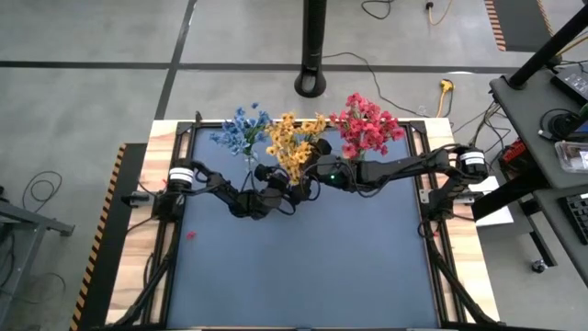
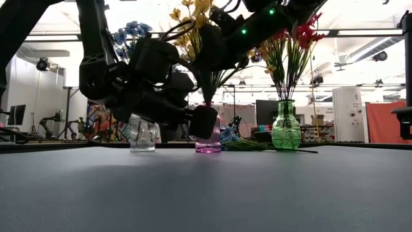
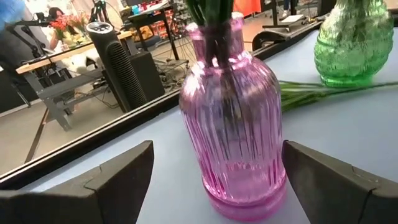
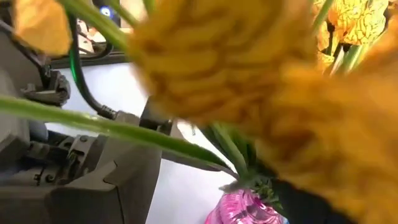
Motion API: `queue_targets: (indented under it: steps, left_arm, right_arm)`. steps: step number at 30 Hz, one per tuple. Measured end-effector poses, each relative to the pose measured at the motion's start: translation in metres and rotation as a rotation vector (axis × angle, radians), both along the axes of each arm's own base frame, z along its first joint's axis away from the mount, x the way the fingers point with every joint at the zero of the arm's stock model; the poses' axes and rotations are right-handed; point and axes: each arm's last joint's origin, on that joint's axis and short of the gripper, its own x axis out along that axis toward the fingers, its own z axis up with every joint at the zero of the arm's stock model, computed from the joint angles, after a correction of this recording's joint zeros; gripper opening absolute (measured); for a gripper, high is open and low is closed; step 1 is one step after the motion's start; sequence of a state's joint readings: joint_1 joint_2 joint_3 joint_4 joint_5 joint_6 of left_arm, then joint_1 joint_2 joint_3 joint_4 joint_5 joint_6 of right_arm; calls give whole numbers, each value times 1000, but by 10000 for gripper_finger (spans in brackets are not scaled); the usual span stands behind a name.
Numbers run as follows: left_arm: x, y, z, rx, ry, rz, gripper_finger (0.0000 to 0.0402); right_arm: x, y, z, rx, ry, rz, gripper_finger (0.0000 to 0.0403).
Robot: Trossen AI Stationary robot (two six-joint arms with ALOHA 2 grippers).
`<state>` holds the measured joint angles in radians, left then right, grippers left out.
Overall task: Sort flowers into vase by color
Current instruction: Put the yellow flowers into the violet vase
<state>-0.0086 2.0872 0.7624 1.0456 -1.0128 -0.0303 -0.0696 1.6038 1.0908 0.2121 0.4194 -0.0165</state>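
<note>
I see the left gripper wide open, fingers either side of the pink vase, not gripping. Yellow flowers stand in it, between blue and red. Right gripper sits among the yellow blooms; it is partly open

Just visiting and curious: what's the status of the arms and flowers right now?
Left tool open, straddling pink vase. Right tool up in yellow flowers. Loose stems lying by green vase.
</note>
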Motion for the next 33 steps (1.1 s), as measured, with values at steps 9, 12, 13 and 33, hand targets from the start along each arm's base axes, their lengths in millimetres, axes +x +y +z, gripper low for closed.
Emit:
queue_targets:
  steps: [9, 12, 13, 33]
  left_arm:
    - [0, -1, 11, 24, 30, -8, 334]
    - [-1, -2, 11, 26, 33, -10, 334]
    - [-1, -2, 11, 26, 33, -10, 334]
    - [-2, -3, 16, 41, 42, 0, 334]
  right_arm:
    - [-2, 0, 4, 6, -9, -3, 288]
    - [-2, 0, 2, 12, 1, -4, 295]
    - [-3, 0, 2, 14, 6, -4, 298]
    - [-7, 5, -8, -72, 181, 61, 307]
